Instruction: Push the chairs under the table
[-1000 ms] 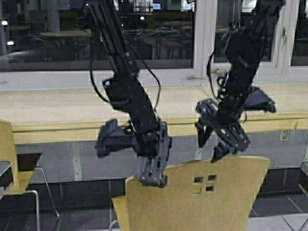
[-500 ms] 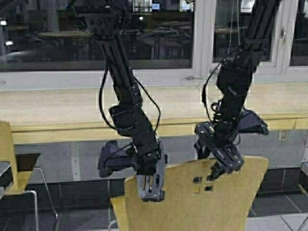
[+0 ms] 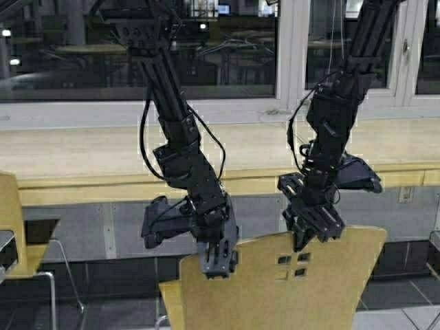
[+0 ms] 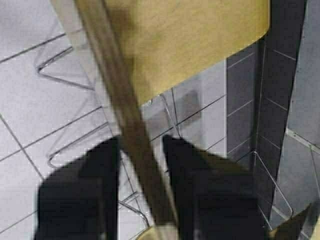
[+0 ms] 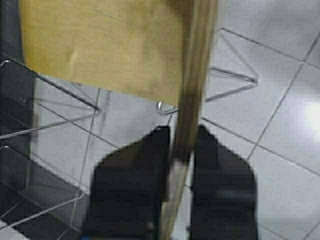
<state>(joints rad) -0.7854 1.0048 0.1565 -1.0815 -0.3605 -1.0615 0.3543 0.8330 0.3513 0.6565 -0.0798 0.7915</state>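
A: Where is the chair?

B: The nearest chair [image 3: 289, 289] stands on the tiled floor [image 5: 280, 100], short of the front edge of the worktop [image 3: 89, 155]. Its curved back faces the robot, and grey wall panel shows between the back's top rim and the worktop's thick front edge.

A: And the tools?

B: The left tool [image 3: 218, 261] straddles the top rim of the chair back near its left corner. In the left wrist view its fingers [image 4: 95, 175] sit one on each face of the rim, closing on it. The right tool [image 3: 313, 230] pinches the same rim farther right, just above the four square cutouts [image 3: 293, 265], with a finger [image 5: 145, 165] on either side of the rim.

A: Anything else close by?

B: A second chair [image 3: 9, 227] shows at the left, also out from under the worktop, well apart from the first.
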